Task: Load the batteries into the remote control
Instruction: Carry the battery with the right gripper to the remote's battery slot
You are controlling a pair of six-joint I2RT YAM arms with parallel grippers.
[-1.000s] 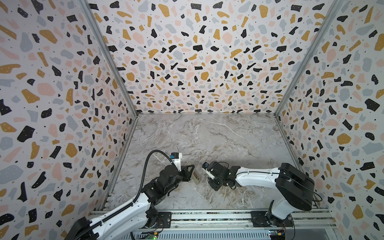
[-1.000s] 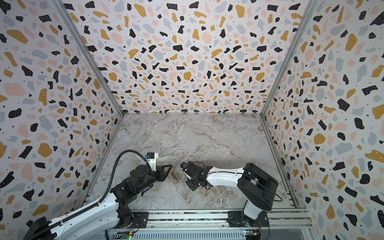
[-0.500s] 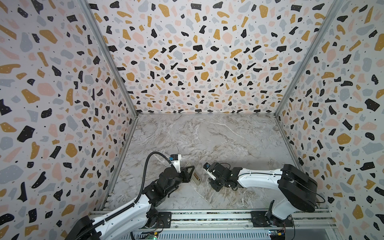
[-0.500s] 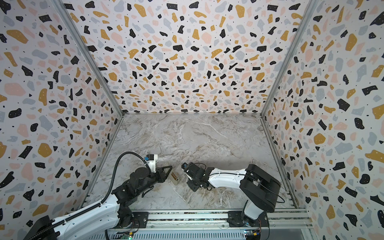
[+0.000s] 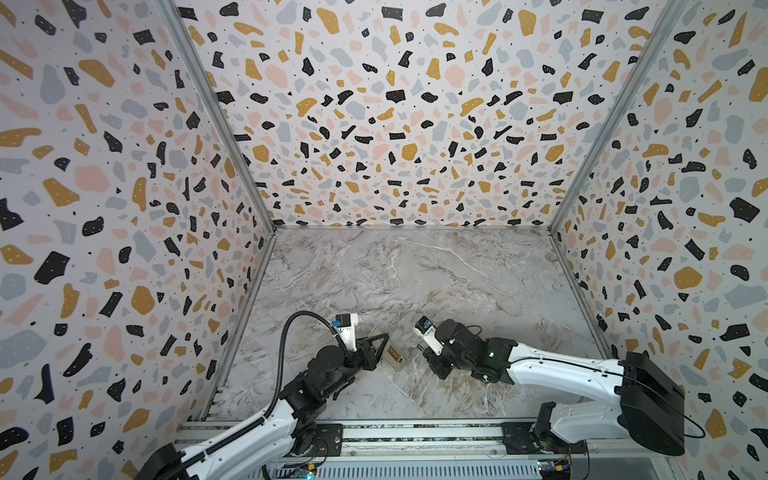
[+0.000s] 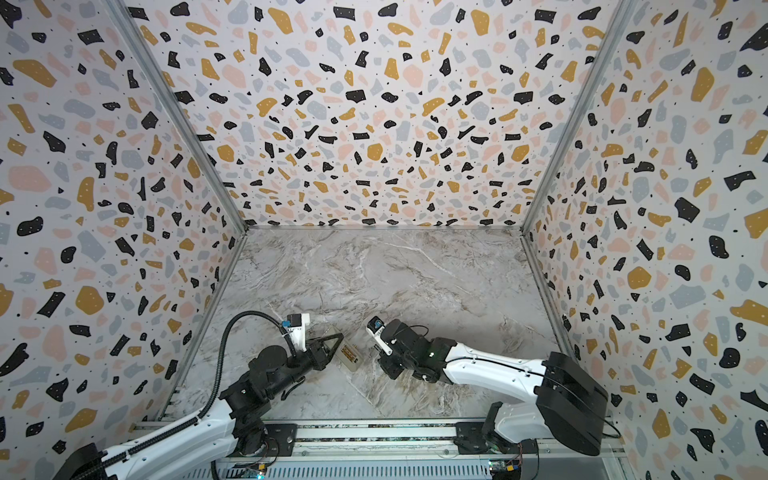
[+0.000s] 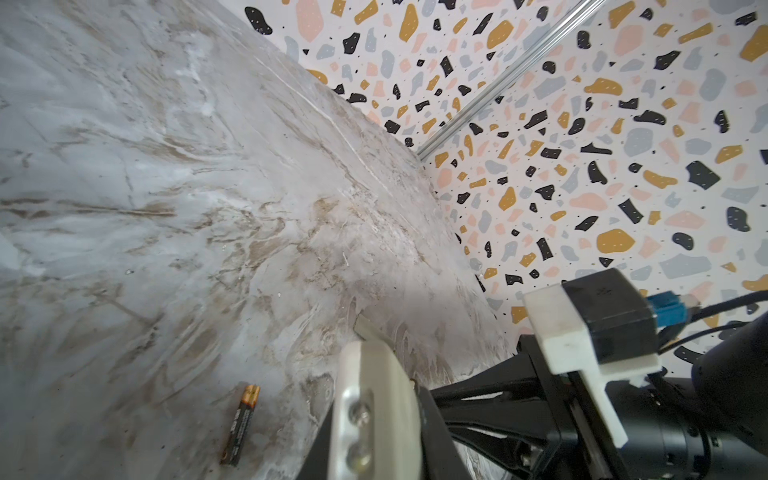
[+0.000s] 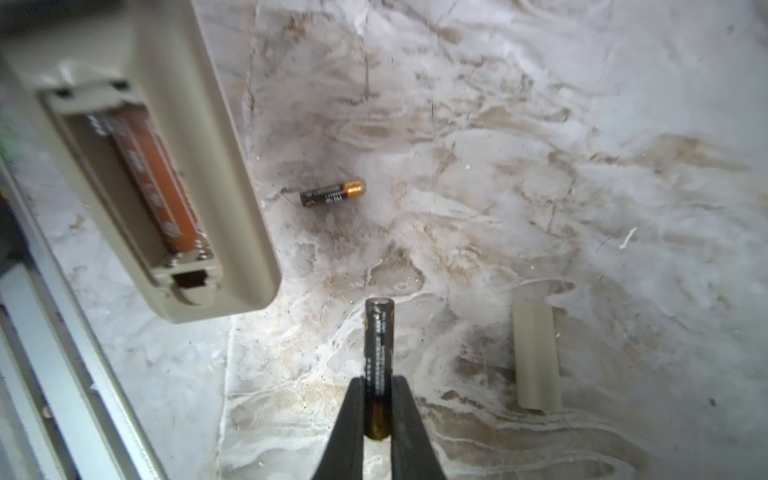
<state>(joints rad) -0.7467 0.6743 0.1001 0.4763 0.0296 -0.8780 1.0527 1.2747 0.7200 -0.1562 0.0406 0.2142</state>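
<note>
The remote control [image 5: 393,356] [image 6: 349,356] is a slim white bar, held tilted above the marble floor with my left gripper [image 5: 380,348] [image 7: 376,419] shut on it. In the right wrist view the remote control [image 8: 199,137] shows its open back compartment with an orange battery inside, blurred. My right gripper [image 8: 378,388] [image 5: 434,363] is shut on one of the batteries [image 8: 379,345], a dark cylinder that sticks out beyond the fingertips. Another battery [image 8: 332,193] [image 7: 242,424] lies loose on the floor beyond the remote's end.
A small pale cover piece [image 8: 536,353] lies flat on the floor beside the right gripper. Patterned walls [image 5: 124,249] close in three sides, and an aluminium rail [image 5: 395,432] runs along the front edge by the arm bases.
The right gripper's jaws have closed a little tighter on the battery and the gripper has risen a little. The left gripper still holds the remote in nearly the same spot.
</note>
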